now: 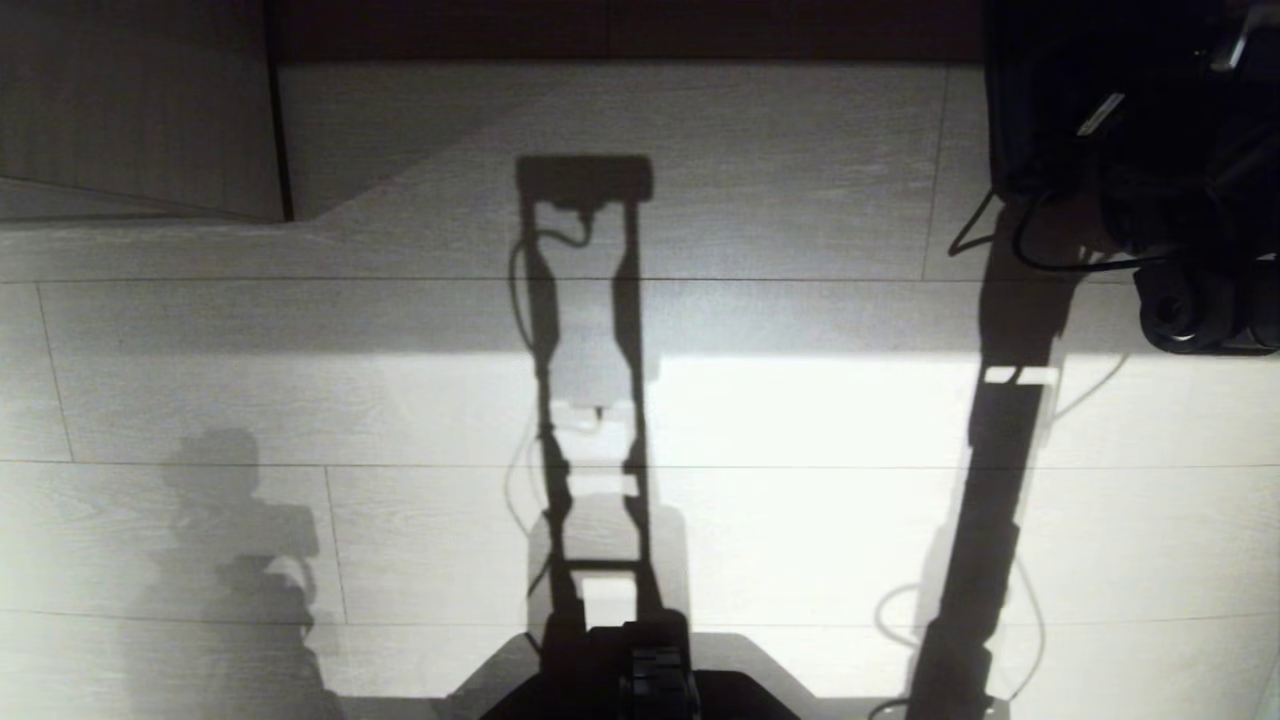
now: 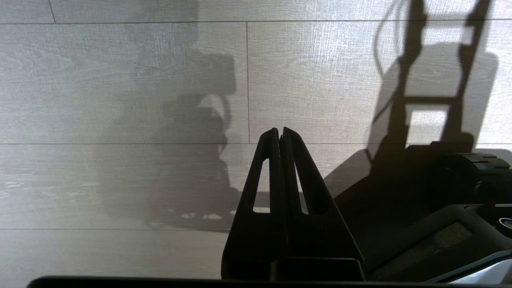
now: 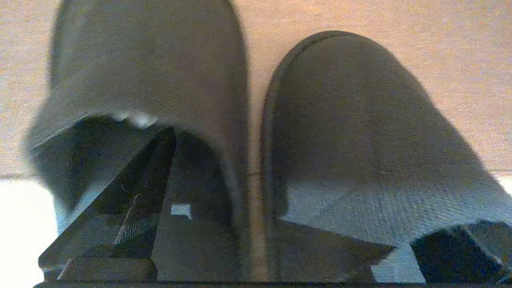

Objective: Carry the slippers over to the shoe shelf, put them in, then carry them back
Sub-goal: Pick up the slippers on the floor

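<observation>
The slippers (image 3: 256,132) are set side by side on a wooden surface (image 3: 400,24), toes pointed away from the right gripper (image 3: 260,240), whose fingers are spread wide with one finger (image 3: 160,200) inserted into the opening of one slipper and the other finger at the opening of the second. The left gripper (image 2: 281,134) is held above the plank floor (image 2: 120,60), just beside the robot's base (image 2: 432,208), well apart from the slippers

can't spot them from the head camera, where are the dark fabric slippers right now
Only the right wrist view shows the dark closed-toe fabric slippers: side by side on a wooden surface, right tool fingers reaching into their openings.
</observation>
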Robot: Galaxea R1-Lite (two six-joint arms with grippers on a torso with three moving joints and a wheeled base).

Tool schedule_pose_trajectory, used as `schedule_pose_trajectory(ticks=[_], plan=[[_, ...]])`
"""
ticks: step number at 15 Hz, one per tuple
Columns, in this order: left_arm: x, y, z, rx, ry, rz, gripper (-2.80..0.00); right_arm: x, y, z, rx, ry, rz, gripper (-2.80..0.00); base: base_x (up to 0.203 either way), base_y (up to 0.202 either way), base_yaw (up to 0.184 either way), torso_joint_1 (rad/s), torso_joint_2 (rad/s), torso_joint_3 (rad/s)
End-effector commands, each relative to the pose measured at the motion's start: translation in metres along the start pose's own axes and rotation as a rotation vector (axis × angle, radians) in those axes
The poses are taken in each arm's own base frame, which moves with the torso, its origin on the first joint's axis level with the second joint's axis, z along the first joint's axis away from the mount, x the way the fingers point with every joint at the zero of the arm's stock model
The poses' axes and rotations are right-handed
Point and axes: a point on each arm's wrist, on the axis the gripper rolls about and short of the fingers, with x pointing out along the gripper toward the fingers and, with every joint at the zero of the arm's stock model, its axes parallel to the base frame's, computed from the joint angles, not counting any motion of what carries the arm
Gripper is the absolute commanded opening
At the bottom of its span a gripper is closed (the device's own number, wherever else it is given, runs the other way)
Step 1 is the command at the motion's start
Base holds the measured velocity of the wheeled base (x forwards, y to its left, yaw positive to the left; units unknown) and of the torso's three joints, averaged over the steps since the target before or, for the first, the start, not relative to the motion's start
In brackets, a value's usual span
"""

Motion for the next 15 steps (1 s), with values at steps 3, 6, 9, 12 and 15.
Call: schedule_pose_trajectory(ticks=[3,6,9,12,15], plan=[[0.0000,0.0000,0.0000,0.000,-0.001,0.000,-2.80,0.0077,-0.0065,0.0023,0.001,-0.019,-0.013,0.00,0.000,0.000,0.000,0.000,0.00,0.000],[0.0000,0.0000,0.0000,0.000,-0.001,0.000,-2.80,0.0079,-0.0065,0.0006,0.001,-0.017,-0.013,0.00,0.000,0.000,0.000,0.000,0.00,0.000],[0.0000,0.0000,0.0000,0.000,-0.001,0.000,-2.80,0.0101,-0.0064,0.0006,0.002,-0.028,-0.019,0.00,0.000,0.000,0.000,0.000,0.00,0.000],[0.0001,0.0000,0.0001,0.000,0.000,0.000,-2.80,0.0118,-0.0063,0.0004,0.004,-0.035,-0.019,0.00,0.000,0.000,0.000,0.000,0.00,0.000],[0.0000,0.0000,0.0000,0.000,-0.001,0.000,-2.80,0.0146,-0.0057,0.0004,0.006,-0.045,-0.020,0.00,0.000,0.000,0.000,0.000,0.00,0.000]])
